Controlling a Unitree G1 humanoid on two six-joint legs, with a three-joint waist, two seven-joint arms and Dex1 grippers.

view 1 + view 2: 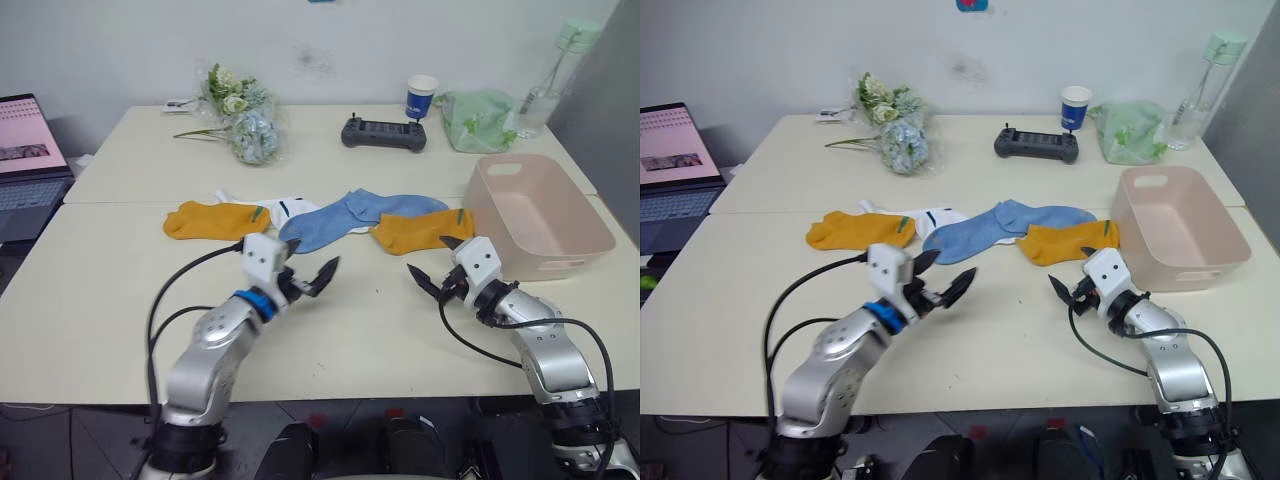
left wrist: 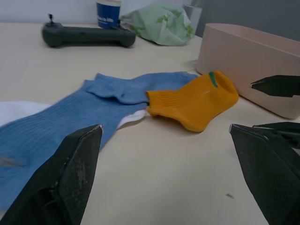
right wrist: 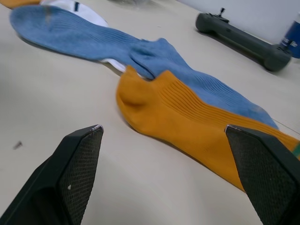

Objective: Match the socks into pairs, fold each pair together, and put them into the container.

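Note:
Several socks lie in a row across the middle of the table. A mustard-yellow sock (image 1: 215,219) is at the left, with a white sock (image 1: 280,208) beside it. Two overlapping light blue socks (image 1: 345,218) come after that, then a second mustard-yellow sock (image 1: 420,229) at the right. The pale pink container (image 1: 575,240) stands empty at the right, touching that sock's toe. My left gripper (image 1: 308,265) hovers open just in front of the blue socks. Just in front of the right mustard sock (image 3: 187,117), my right gripper (image 1: 430,256) is also open. Both hold nothing.
Along the back of the table are a bunch of flowers (image 1: 245,115), a black controller (image 1: 384,133), a blue-and-white paper cup (image 1: 421,97), a pale green plastic bag (image 1: 478,118) and a clear bottle (image 1: 550,75). A laptop (image 1: 25,160) sits at the far left.

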